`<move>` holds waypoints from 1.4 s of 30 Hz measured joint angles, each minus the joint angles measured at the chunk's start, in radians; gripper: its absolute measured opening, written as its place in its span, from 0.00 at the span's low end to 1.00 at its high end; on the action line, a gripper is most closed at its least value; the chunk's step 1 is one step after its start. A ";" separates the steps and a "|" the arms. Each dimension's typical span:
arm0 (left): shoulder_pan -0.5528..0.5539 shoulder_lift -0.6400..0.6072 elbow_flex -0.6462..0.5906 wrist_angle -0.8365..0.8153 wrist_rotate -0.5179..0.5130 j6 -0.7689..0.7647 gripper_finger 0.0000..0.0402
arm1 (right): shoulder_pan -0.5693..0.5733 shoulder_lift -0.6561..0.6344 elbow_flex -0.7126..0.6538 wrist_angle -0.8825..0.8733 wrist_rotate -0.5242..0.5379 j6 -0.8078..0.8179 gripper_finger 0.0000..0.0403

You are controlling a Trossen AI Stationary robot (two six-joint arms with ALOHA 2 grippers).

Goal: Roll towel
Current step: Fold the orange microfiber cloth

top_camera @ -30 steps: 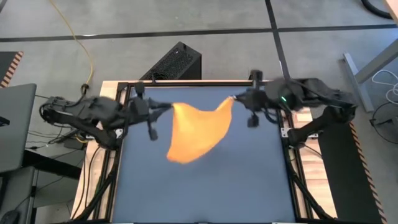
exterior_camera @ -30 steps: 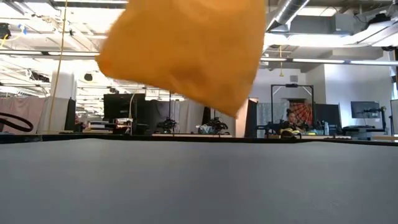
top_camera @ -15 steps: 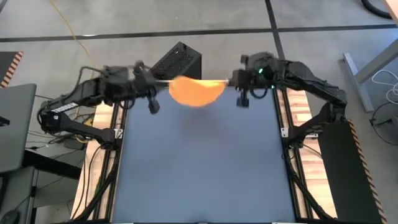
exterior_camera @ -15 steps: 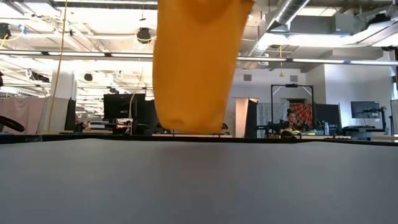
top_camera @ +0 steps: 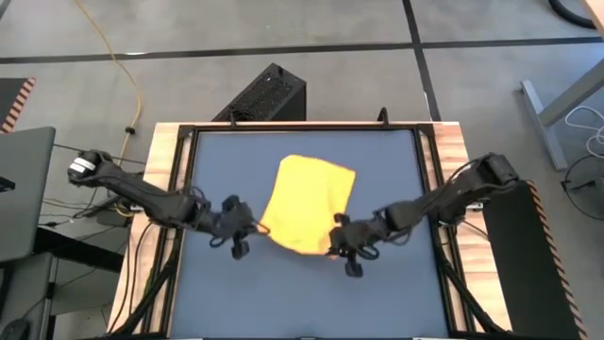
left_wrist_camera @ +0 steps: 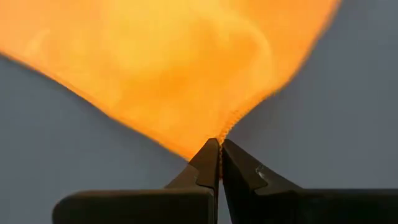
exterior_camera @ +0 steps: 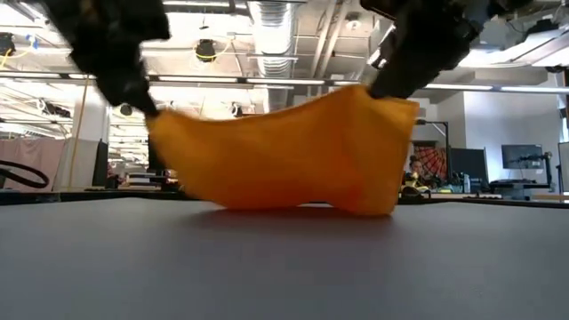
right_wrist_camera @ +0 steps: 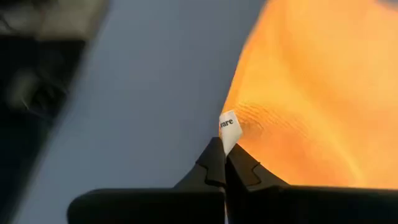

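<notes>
The yellow-orange towel point(top_camera: 307, 200) lies spread on the dark blue tabletop point(top_camera: 377, 293) with its far part flat. Its near edge is raised between my two grippers. My left gripper point(top_camera: 255, 227) is shut on the near left corner. My right gripper point(top_camera: 334, 236) is shut on the near right corner, by the white tag point(right_wrist_camera: 228, 123). In the low view the towel point(exterior_camera: 284, 164) sags between the two raised corners, and its lower fold rests on the table. My left gripper pinches the towel's near left corner point(left_wrist_camera: 221, 135) between its two fingertips, slanting down from the table's left. The corner is lifted off the table, and the cloth fans out from it onto the tabletop. My right gripper pinches the towel's near right corner point(right_wrist_camera: 239, 134) between its two fingertips, right beside the white tag, slanting down from the table's right. That corner point(exterior_camera: 396, 107) is held up, about as high as the left one, and the cloth below it reaches the table.
A black frame rail point(top_camera: 184, 189) runs round the tabletop, with wooden boards outside it. A black box point(top_camera: 267, 94) stands on the floor beyond the far edge. Bare tabletop stretches from the towel toward the near edge.
Both grippers have come down from high over the far edge and moved toward the near edge, staying shut on the towel's corners. The towel, which hung free in the air, is now laid out with its far part on the table.
</notes>
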 joint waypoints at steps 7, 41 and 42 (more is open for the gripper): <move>-0.051 -0.005 -0.107 0.036 -0.056 -0.131 0.00 | 0.051 0.190 0.021 0.162 -0.040 0.094 0.11; -0.070 0.512 0.275 0.524 -0.019 0.448 0.10 | -0.411 -0.012 0.006 -0.641 0.097 -0.762 0.46; -0.063 0.559 0.323 0.503 -0.005 0.464 0.12 | -0.411 -0.007 0.006 -0.648 0.125 -0.806 0.46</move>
